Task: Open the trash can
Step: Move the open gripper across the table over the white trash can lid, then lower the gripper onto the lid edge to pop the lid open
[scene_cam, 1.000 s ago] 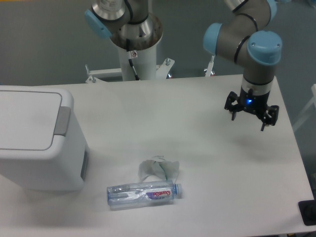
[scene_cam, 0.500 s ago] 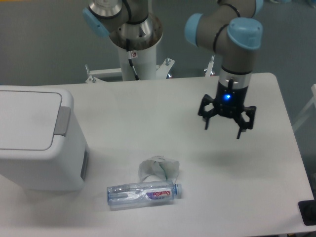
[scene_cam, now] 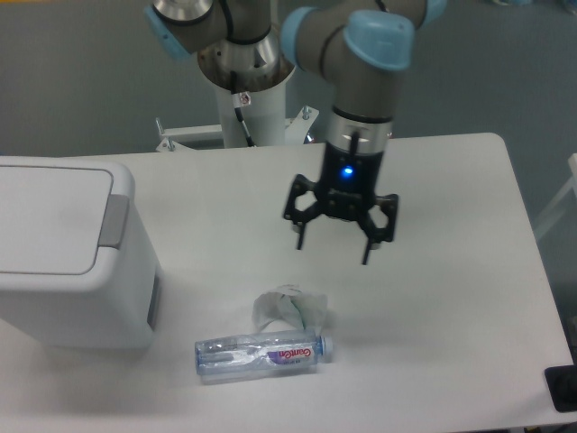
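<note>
Camera: trash can (scene_cam: 63, 262) far from fingers (scene_cam: 298, 236)

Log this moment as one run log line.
gripper: open, empty, above table mid | trash can: lid closed, left edge | contact: none | bottle: lying near front edge

Robotics lab: industrial arm (scene_cam: 361, 54) on pedestal (scene_cam: 248, 99), white table (scene_cam: 451, 298), grey floor.

Even, diffuse overhead light, fairly bright; the white table (scene_cam: 451, 298) looks flat with only faint soft shadows under the arm and beside the bin (scene_cam: 81, 262); overall soft, slightly grainy focus; a blue LED glows on the wrist.
</note>
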`<action>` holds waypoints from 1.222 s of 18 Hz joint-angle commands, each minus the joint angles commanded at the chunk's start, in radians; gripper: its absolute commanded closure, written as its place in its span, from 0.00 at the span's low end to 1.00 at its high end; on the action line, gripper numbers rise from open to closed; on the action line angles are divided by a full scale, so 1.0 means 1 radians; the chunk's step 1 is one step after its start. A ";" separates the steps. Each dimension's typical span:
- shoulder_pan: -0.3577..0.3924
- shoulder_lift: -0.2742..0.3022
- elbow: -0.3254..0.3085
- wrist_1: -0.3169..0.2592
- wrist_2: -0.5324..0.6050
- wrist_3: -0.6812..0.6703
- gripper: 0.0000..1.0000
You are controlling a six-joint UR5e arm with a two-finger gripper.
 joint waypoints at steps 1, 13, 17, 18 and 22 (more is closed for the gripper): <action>-0.018 0.002 0.008 0.000 0.000 -0.046 0.00; -0.203 0.035 0.043 0.012 0.002 -0.232 0.00; -0.235 0.029 0.035 0.012 0.005 -0.237 0.00; -0.238 0.029 0.035 0.012 0.005 -0.237 0.00; -0.252 0.028 0.031 0.012 0.005 -0.237 0.00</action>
